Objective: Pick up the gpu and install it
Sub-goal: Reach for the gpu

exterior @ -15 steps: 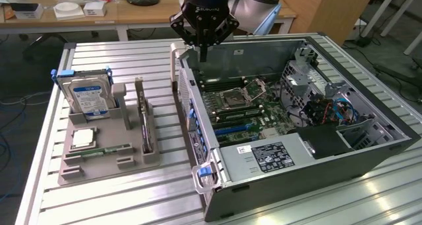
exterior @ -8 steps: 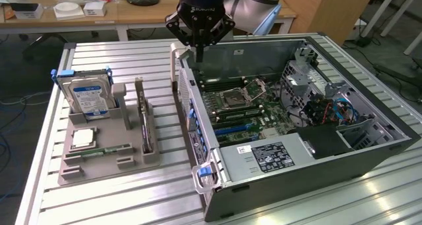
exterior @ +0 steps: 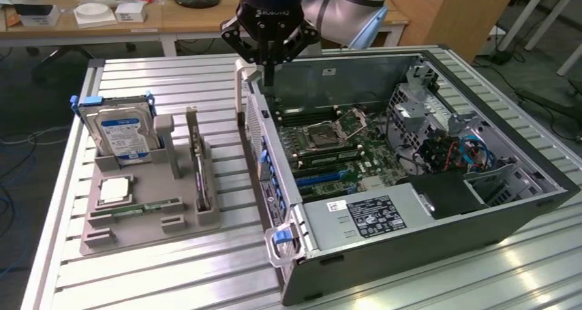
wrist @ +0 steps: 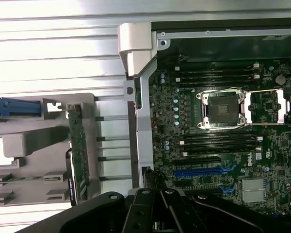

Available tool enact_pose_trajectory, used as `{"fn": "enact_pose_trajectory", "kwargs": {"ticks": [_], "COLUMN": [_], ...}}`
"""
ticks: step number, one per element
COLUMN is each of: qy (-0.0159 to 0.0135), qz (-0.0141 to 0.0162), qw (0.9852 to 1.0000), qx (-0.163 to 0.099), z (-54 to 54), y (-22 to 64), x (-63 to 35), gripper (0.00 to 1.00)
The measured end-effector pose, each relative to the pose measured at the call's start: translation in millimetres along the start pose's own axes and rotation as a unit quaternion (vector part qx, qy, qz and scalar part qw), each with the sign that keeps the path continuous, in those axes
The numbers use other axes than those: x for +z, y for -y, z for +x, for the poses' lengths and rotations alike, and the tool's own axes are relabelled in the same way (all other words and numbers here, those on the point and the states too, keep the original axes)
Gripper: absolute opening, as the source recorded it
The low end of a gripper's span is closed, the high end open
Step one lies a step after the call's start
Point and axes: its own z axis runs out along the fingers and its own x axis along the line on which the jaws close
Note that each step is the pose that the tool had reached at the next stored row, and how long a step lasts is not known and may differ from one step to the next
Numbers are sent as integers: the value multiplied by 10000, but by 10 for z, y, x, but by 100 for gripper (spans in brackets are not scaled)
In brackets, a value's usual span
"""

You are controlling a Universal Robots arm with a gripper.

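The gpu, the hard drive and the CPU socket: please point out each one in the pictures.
gpu [exterior: 201, 180], exterior view, on the card's top edge.
hard drive [exterior: 122, 131], exterior view, on its blue label.
CPU socket [wrist: 224, 109], wrist view, on its dark middle.

The gpu [exterior: 201, 170] is a slim rectangular card with a green circuit board and a dark face. It stands upright on one long edge in a slot of the grey holder [exterior: 150, 187] on the counter [exterior: 173, 78], with its length running near to far. A pale metal bracket rises at its far end. The hard drive [exterior: 120, 129] stands on the exterior view's left of it and the open computer case [exterior: 509, 208] on the right; it touches neither. From above, in the wrist view, it appears as a narrow green strip.
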Motion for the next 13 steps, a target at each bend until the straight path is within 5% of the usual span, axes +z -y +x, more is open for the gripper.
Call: {"fn": "enact_pose_trajectory", "kwargs": {"ticks": [13], "qy": [0], "qz": [0], "qw": [10000], "qx": [0], "z": [158], "y": [12], "x": [-4], "gripper": [10]}}
